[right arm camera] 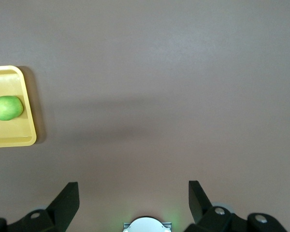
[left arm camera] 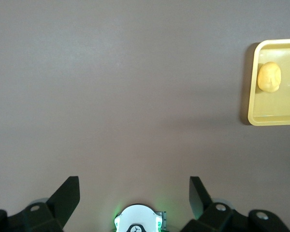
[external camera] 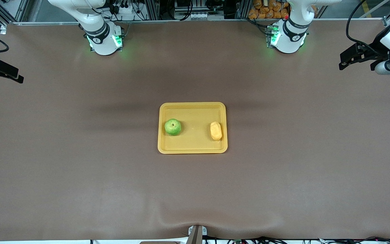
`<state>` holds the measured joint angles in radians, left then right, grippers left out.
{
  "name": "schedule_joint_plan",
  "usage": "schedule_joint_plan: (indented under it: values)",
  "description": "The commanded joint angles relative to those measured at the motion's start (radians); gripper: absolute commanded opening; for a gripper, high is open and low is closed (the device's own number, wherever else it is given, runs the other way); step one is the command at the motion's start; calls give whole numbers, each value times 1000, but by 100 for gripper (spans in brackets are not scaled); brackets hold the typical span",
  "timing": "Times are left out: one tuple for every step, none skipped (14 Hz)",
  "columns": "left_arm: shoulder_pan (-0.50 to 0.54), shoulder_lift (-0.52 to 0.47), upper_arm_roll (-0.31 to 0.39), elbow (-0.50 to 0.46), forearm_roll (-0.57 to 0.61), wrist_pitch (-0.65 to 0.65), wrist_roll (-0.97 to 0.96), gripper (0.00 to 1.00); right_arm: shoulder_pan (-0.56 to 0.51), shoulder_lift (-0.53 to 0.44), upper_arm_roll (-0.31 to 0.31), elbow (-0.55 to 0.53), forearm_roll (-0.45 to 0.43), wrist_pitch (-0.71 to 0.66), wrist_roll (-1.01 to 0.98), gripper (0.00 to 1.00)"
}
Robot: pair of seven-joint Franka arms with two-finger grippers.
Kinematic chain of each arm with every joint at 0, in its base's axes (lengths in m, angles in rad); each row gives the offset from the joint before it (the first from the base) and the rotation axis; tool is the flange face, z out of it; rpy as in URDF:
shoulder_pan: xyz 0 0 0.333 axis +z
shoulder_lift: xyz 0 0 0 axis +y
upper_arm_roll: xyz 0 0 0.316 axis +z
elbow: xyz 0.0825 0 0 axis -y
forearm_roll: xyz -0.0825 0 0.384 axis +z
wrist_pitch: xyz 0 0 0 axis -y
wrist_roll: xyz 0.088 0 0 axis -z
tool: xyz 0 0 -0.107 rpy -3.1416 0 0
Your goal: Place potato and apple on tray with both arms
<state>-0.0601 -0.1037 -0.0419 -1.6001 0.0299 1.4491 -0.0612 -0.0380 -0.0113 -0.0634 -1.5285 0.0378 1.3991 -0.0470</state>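
The yellow tray point(external camera: 195, 144) lies at the middle of the table. The green apple point(external camera: 172, 126) sits in it toward the right arm's end. The yellow-orange potato point(external camera: 216, 130) lies in it toward the left arm's end. My left gripper point(external camera: 344, 62) is open and empty, high over the bare table at the left arm's end. My right gripper point(external camera: 17, 77) is open and empty over the right arm's end. The left wrist view shows its open gripper point(left arm camera: 134, 186), the potato point(left arm camera: 269, 77) and a tray corner point(left arm camera: 275, 119). The right wrist view shows its open gripper point(right arm camera: 134, 189), the apple point(right arm camera: 6, 107) and the tray point(right arm camera: 12, 138).
The brown table mat point(external camera: 80, 176) spreads around the tray on all sides. The two arm bases point(external camera: 104, 40) point(external camera: 288, 39) stand at the table's edge farthest from the front camera. A camera mount point(external camera: 196, 234) sits at the nearest edge.
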Motion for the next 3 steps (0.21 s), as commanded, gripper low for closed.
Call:
schedule_joint_plan:
  values:
    - [2,13,4,31,-7,-23,-2,100,1,8,2,13,2,-14,15,100]
    - [2,13,5,31,-7,-23,-2,100,1,7,2,7,2,-12,15,100]
    - [2,13,4,29,-7,-23,-2,100,1,7,2,4,4,-12,15,100]
